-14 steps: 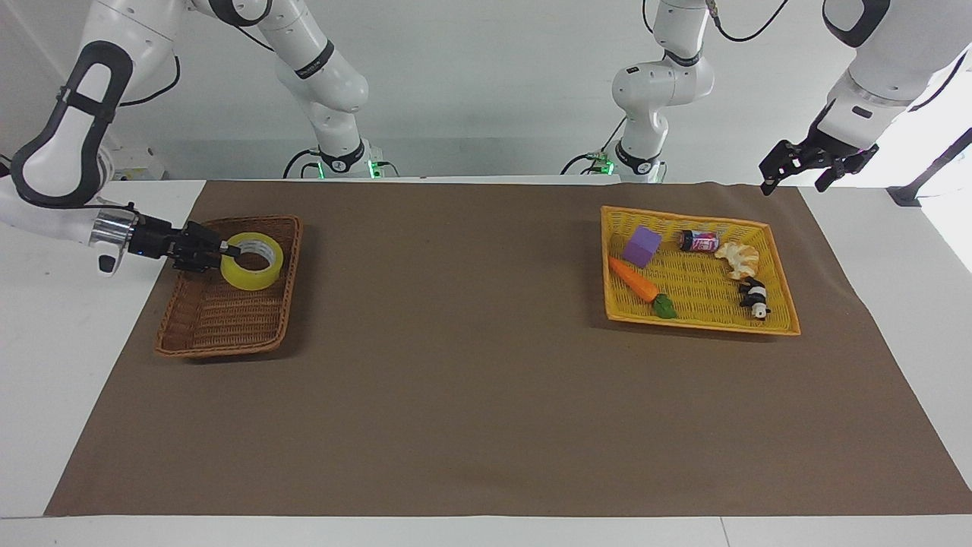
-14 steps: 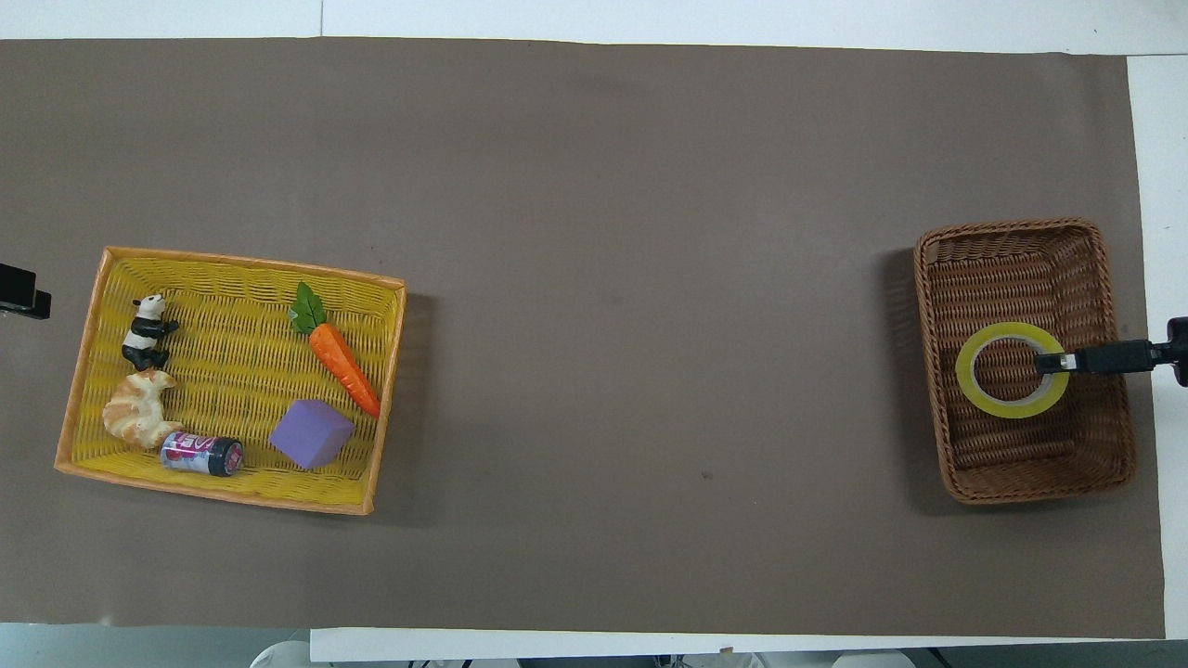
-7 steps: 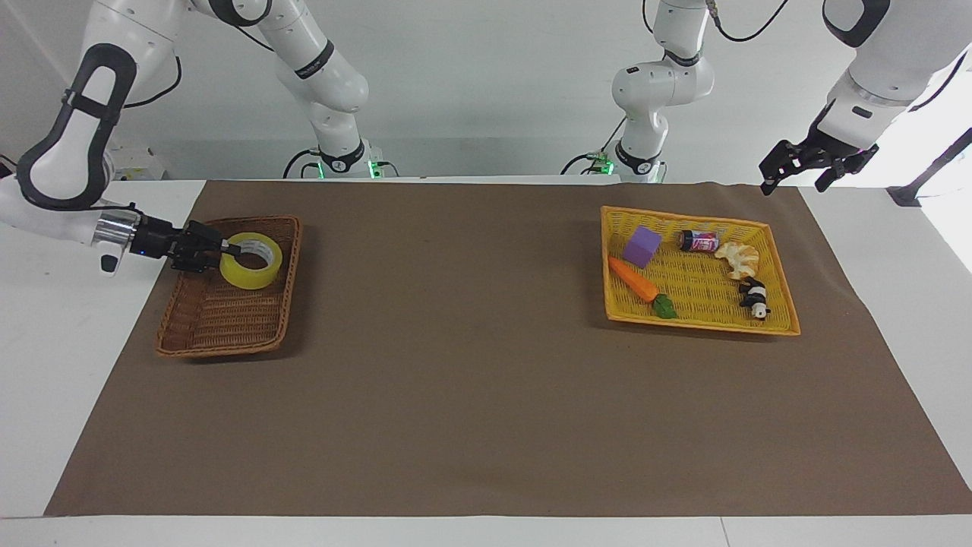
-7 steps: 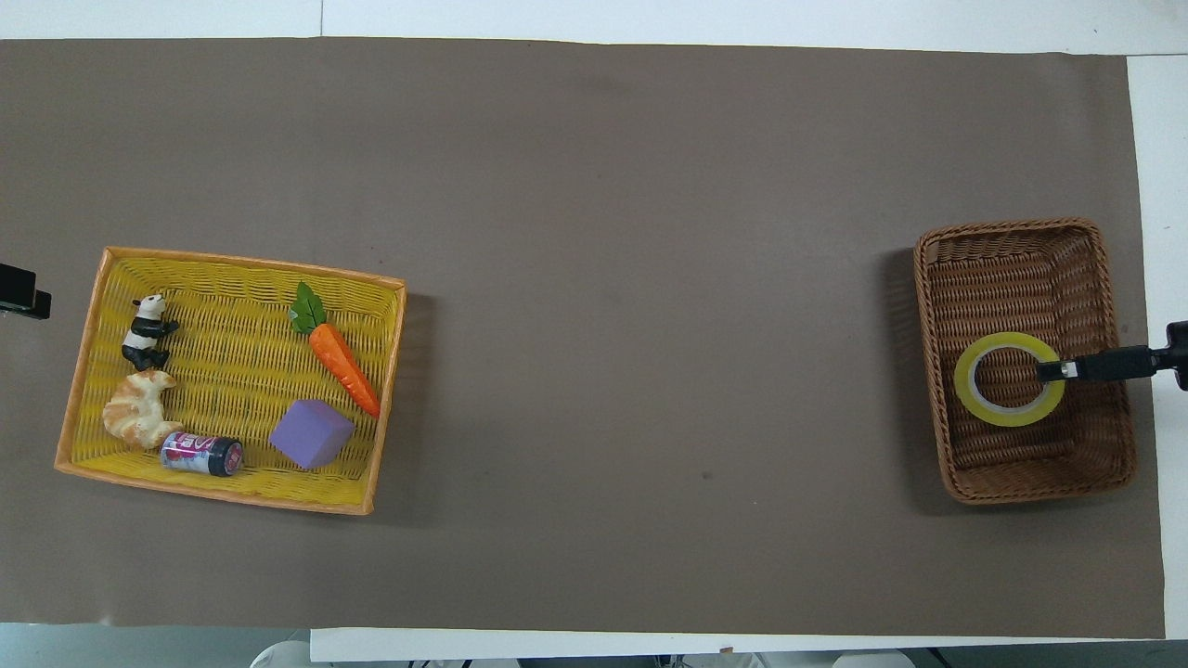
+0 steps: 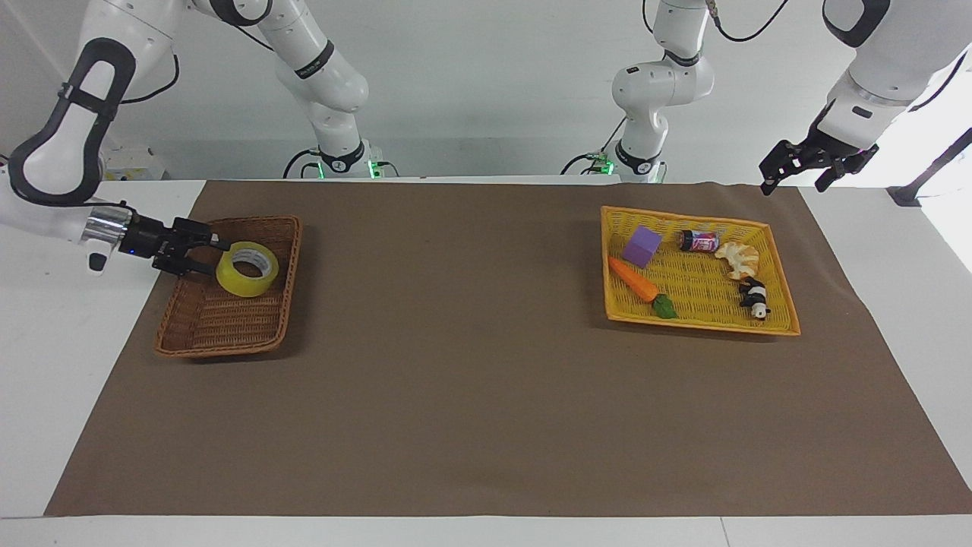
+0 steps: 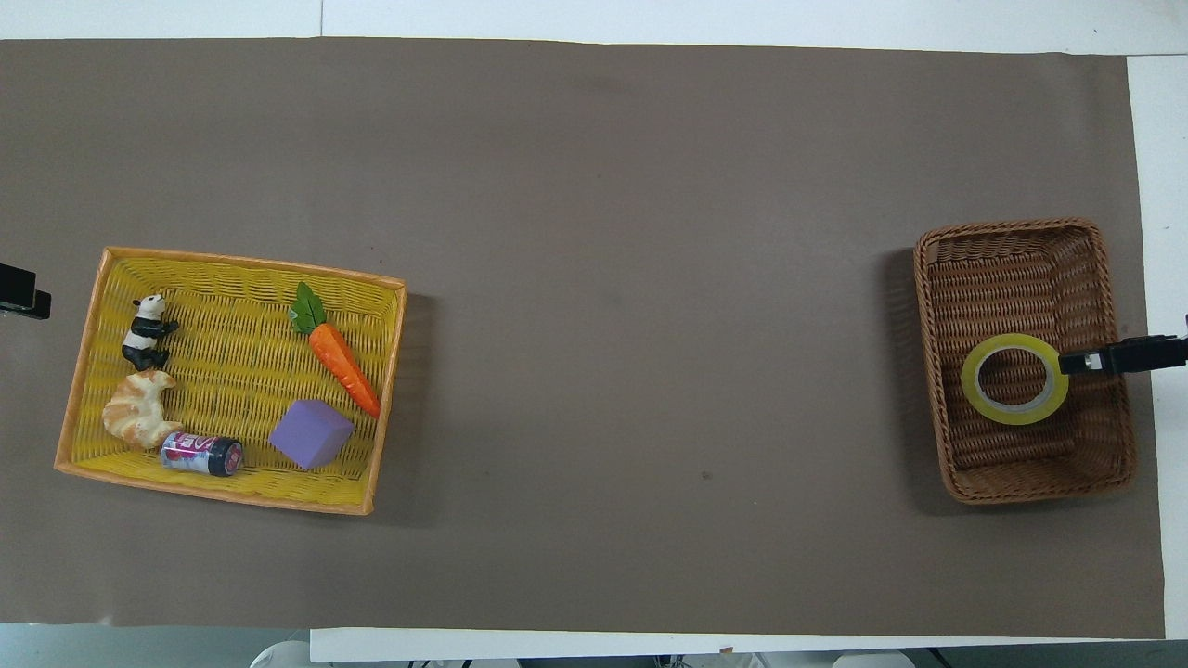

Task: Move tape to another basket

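Your tape (image 5: 247, 268) is a fat ring, see-through yellow w/ a white inside edge. It lies in the brown basket (image 5: 199, 340), in the half nearer the robots, a bit tipped so you look into its hole. You can see the basket's weave through the hole in the overhead view, tape (image 6: 1014, 378).

The basket is woven wicker, a box shape w/ deep sloping sides & a thick braided rim. It sits on a flat brown paper mat (image 5: 471, 395) at the right arm's end of the table.

Your right gripper (image 5: 206, 257) is at the basket's outer rim, just beside the tape. Its black fingers are spread apart & hold nothing; the tips look just clear of the roll.

Your left gripper (image 5: 796, 172) waits up in the air by the middle of the mat's left-arm end, fingers spread wide, nothing in them.

At the left arm's end is a bright yellow tray basket (image 5: 786, 327), shallow, woven too. In it: a purple block (image 5: 642, 245), a shiny little can (image 5: 699, 241) on its side, a bumpy croissant (image 5: 738, 259), an orange carrot (image 5: 635, 280) w/ green leaves, & a small black-&-white panda (image 5: 754, 297).
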Controlling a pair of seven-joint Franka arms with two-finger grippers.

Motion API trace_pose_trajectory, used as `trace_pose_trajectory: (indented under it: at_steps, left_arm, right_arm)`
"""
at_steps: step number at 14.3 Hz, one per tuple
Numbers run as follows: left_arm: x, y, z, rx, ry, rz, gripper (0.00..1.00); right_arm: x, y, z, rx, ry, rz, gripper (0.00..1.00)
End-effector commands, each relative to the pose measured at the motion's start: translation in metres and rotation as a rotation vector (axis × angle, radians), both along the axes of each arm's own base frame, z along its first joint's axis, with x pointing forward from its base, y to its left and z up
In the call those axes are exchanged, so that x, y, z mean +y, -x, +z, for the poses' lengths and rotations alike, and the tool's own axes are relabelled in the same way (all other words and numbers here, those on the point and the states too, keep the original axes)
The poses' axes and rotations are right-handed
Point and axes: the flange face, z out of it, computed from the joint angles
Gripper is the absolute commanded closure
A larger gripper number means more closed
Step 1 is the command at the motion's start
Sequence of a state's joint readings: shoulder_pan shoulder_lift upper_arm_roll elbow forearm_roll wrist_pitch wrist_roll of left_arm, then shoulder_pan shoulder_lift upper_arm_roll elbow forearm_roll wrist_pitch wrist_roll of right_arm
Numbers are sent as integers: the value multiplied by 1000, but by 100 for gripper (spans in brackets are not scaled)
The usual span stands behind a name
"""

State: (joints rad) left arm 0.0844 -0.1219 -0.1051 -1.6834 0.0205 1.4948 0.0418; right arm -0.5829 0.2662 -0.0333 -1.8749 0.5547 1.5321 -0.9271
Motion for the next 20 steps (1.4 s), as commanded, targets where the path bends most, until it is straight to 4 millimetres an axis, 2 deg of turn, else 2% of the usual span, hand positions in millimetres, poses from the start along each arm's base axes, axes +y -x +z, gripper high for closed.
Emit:
trace_pose_trajectory:
  at_steps: [1,2,5,8,10,12,15,18,20]
  left_arm:
    - [2,6,3,4,-22,-6,0]
    - [3,6,3,4,-22,-4,0]
    - [3,6,3,4,-22,-4,0]
    - [2,6,3,4,-22,-6,0]
    - [3,6,3,4,-22,-4,0]
    - [2,6,3,4,-22,-6,0]
    - [3,6,3,4,-22,-4,0]
    - [3,6,3,4,-22,-4,0]
    - [2,6,3,4,-22,-6,0]
  right_arm:
    - [11,-16,44,-57,128,79,0]
    - [16,-22,60,-70,189,112,0]
    - [56,-41,115,-74,358,182,0]
    - [117,-48,176,-5,531,43,0]
    - [158,-55,203,45,655,-23,0]
    - [186,-53,212,69,748,-16,0]
    - [188,-56,219,119,768,-172,0]
    - [204,-68,238,95,793,-145,0]
    - [201,-74,245,103,795,-143,0]
